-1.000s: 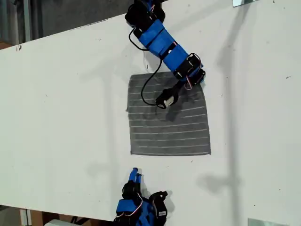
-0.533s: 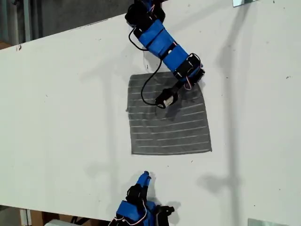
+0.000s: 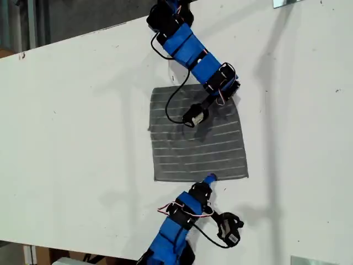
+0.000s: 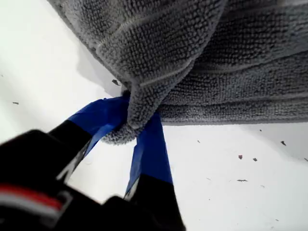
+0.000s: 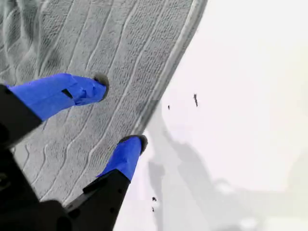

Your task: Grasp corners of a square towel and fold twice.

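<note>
Jaws of the second gripper (image 5: 120, 113) stand wide apart and empty. One tip is over the towel (image 3: 198, 149) and the other is at its near hem, partway along the edge rather than at a corner. Closing here risks a pinch of pile only, or a skewed fold. The towel lies mostly flat on the bench (image 3: 83, 110). Farther off, the first gripper (image 4: 132, 113) is clamped on a small bunched tip (image 4: 126, 130), likely a far corner. That shallow bite may slip if the cloth is pulled.
</note>
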`<state>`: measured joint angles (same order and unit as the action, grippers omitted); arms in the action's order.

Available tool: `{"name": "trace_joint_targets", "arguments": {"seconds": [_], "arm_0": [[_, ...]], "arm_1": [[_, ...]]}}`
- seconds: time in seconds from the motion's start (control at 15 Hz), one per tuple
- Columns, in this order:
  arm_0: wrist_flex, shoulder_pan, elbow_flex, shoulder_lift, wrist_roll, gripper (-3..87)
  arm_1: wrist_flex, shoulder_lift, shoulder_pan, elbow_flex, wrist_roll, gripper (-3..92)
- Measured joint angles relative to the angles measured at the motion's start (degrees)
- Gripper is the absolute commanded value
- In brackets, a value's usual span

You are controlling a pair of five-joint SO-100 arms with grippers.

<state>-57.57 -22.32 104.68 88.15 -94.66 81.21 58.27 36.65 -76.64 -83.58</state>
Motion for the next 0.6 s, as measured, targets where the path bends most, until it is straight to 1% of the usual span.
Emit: {"name": "trace_joint_targets", "arguments": {"seconds": [0.13, 0.27, 0.33, 0.47, 0.6], "arm_0": [[-1.0, -2.7, -10.4, -10.8, 0.4, 24.2], [-2.5, -3.7, -21.4, -21.2, 3.6, 24.4], [-4.1, -4.2, -27.9, -25.9, 5.0, 24.7], [-11.1, -5.6, -42.9, -35.6, 6.2, 25.0], [-13.2, -6.5, -47.1, -37.9, 6.1, 25.1]], "arm_1": [[0.0, -0.5, 0.0, 0.0, 0.0, -0.2], [0.0, -0.8, 0.0, 0.0, 0.0, -0.2], [0.1, -0.8, 0.0, 0.0, 0.0, -0.2], [0.2, -0.8, 0.0, 0.0, -0.3, -0.2], [0.2, -0.8, 0.0, 0.0, -0.3, -0.2]]}}
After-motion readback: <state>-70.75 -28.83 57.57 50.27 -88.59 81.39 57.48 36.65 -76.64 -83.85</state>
